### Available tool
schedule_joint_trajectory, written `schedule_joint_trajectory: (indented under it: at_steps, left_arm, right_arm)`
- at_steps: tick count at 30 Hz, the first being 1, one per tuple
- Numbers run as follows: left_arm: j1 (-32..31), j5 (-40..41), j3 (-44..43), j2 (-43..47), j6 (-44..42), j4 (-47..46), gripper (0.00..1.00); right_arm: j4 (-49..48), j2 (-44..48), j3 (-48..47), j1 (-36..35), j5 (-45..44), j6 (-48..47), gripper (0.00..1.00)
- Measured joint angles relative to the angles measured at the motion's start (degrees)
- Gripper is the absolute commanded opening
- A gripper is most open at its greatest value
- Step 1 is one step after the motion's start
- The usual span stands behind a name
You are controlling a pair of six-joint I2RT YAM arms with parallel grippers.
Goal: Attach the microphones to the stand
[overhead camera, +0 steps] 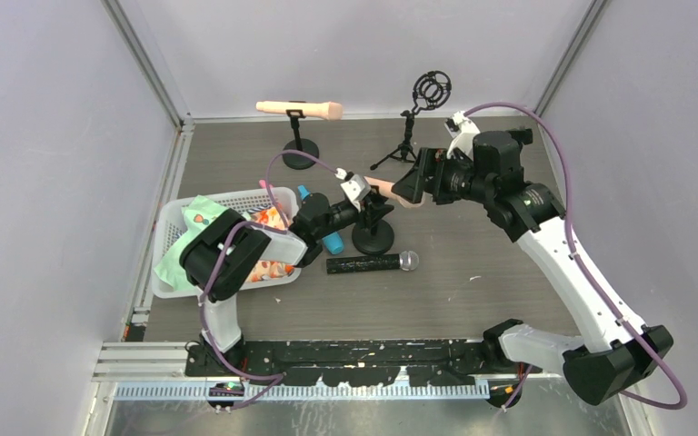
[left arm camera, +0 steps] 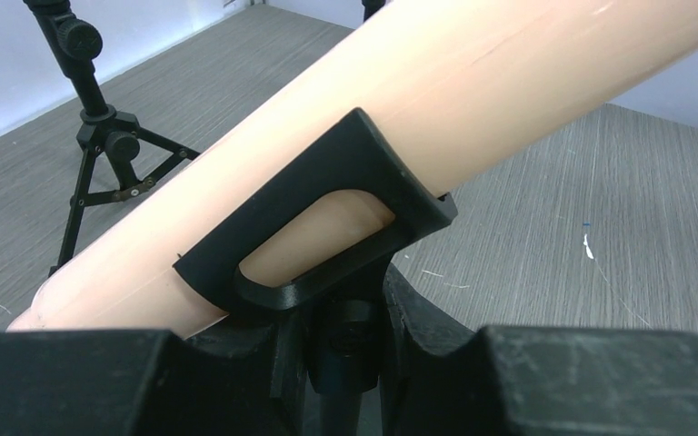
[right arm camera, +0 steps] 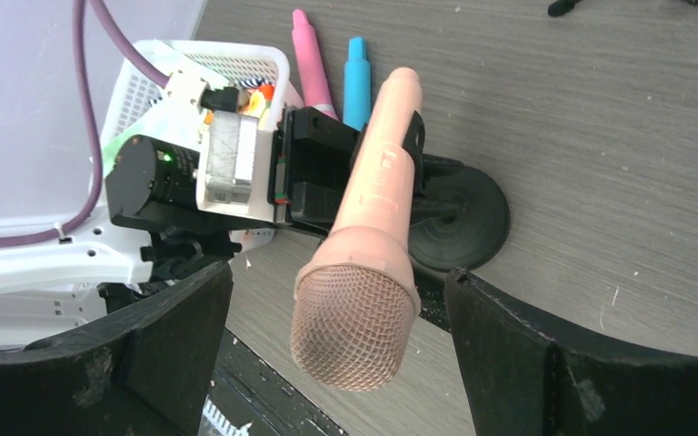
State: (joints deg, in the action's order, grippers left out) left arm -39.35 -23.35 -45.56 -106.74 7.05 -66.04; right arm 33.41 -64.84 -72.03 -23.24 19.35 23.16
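Note:
A peach microphone sits tilted in the black clip of the middle stand, whose round base is on the table. My left gripper is shut on that stand's stem just under the clip. My right gripper is open, its fingers on either side of the microphone's mesh head without touching it. A second peach microphone lies in the far stand's clip. A black microphone lies on the table. A blue microphone lies beside the basket, partly hidden in the top view.
A white basket with colourful items stands at the left. A pink stick lies next to the blue microphone. A black tripod stand with a ring mount stands at the back. The far stand's round base is behind the left gripper.

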Motion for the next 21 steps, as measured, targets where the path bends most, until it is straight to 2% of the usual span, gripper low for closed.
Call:
schedule_joint_trajectory:
  at_steps: [12, 21]
  left_arm:
    - [-0.07, 0.17, -0.31, 1.01, -1.14, 2.73, 0.00]
    - [-0.07, 0.17, -0.31, 1.03, -1.31, 2.89, 0.00]
  right_arm:
    - [4.63, -3.89, -1.05, -4.04, -4.26, -1.16, 0.84]
    - [5.44, -4.24, -1.07, -7.67, -10.14, -2.16, 0.72]
